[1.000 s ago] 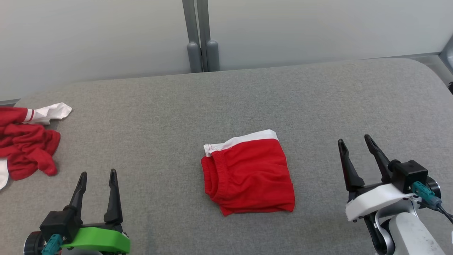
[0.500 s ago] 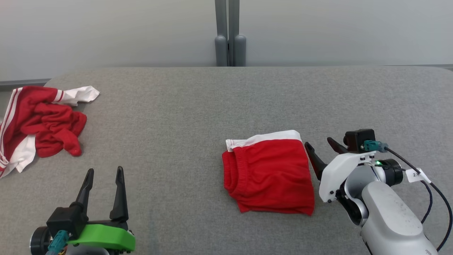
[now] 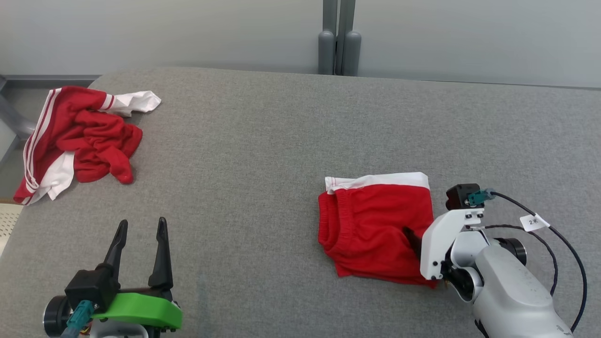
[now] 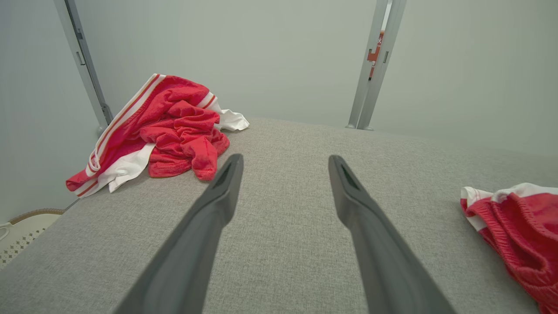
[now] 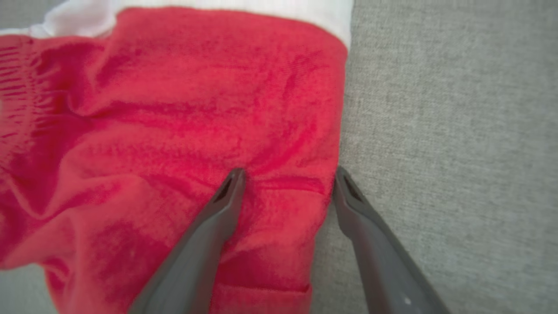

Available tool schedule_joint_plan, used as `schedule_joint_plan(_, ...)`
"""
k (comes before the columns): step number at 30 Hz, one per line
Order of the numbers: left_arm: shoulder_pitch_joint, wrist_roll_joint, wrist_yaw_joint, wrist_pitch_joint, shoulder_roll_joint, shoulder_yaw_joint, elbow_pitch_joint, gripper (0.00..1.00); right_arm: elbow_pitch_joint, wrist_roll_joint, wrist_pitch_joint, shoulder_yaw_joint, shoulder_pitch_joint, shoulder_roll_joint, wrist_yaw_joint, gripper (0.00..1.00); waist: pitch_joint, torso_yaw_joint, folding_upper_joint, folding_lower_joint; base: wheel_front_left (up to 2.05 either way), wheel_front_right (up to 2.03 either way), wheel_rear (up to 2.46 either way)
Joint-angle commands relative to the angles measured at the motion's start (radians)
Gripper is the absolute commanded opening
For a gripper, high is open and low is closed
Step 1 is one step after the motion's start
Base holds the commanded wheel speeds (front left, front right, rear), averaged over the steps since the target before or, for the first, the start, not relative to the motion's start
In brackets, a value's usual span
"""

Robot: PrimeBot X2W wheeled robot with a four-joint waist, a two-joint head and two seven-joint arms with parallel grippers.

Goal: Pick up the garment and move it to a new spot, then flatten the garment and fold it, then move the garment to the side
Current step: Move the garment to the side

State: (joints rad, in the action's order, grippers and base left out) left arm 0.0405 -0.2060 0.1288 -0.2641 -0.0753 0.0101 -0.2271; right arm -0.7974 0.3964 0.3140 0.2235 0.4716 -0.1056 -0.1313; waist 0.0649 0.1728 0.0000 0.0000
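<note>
The folded red garment [image 3: 375, 225] with a white band along its far edge lies flat on the grey padded table [image 3: 263, 141]. My right gripper [image 5: 287, 179] is open and tilted down onto the garment's right edge. One finger presses into the red cloth and the other touches the table just beside the edge. In the head view its white wrist mount hides most of the right gripper [image 3: 420, 237]. My left gripper [image 3: 142, 223] stands open over bare table at the lower left, with nothing between its fingers [image 4: 218, 205]. The garment [image 4: 518, 222] lies far to its right.
A crumpled heap of red and white clothes [image 3: 80, 136] lies at the table's far left corner, near the edge. Two grey posts [image 3: 339, 42] rise behind the table against a pale wall. A cable [image 3: 563, 244] loops off my right wrist.
The head camera has turned, shifting the whole picture. My right gripper has swung in from beside the garment and come down onto its right edge. The left gripper has shifted a little over the table.
</note>
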Motion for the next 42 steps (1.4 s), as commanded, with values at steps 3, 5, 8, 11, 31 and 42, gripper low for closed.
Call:
schedule_joint_plan(3, 0.017, -0.004, 0.003, 0.000, -0.002, 0.006, 0.004, 1.00, -0.008, 0.010, -0.016, 0.004, 0.010, -0.002, 0.001, 0.06, 0.007, -0.004, 0.0000, 0.0000, 0.00, 0.00, 0.00)
schedule_joint_plan(5, 0.019, -0.003, 0.003, 0.000, -0.002, 0.003, 0.006, 1.00, -0.009, 0.009, -0.027, 0.004, 0.019, -0.007, 0.001, 0.00, 0.007, -0.013, 0.0000, 0.0000, 0.00, 0.00, 0.00)
schedule_joint_plan(8, 0.019, -0.002, 0.003, 0.000, -0.004, 0.001, 0.006, 1.00, -0.001, 0.011, -0.055, 0.005, 0.032, -0.013, 0.001, 0.00, 0.002, -0.033, 0.0000, 0.0000, 0.00, 0.00, 0.00)
schedule_joint_plan(11, 0.020, -0.004, 0.003, 0.000, -0.005, -0.014, 0.012, 1.00, 0.005, 0.011, -0.083, 0.007, 0.043, -0.024, 0.001, 0.00, -0.003, -0.059, 0.0000, 0.0000, 0.00, 0.00, 0.00)
schedule_joint_plan(31, 0.112, -0.018, 0.003, 0.000, -0.019, -0.194, 0.047, 1.00, 0.055, 0.054, -0.154, 0.038, 0.104, -0.068, 0.001, 0.00, 0.044, -0.443, 0.0000, 0.0000, 0.00, 0.00, 0.00)
schedule_joint_plan(42, 0.204, -0.019, 0.003, 0.000, -0.071, -0.289, 0.038, 1.00, 0.060, 0.092, -0.237, 0.088, 0.200, -0.097, 0.001, 0.00, 0.189, -0.497, 0.0000, 0.0000, 0.00, 0.00, 0.00)
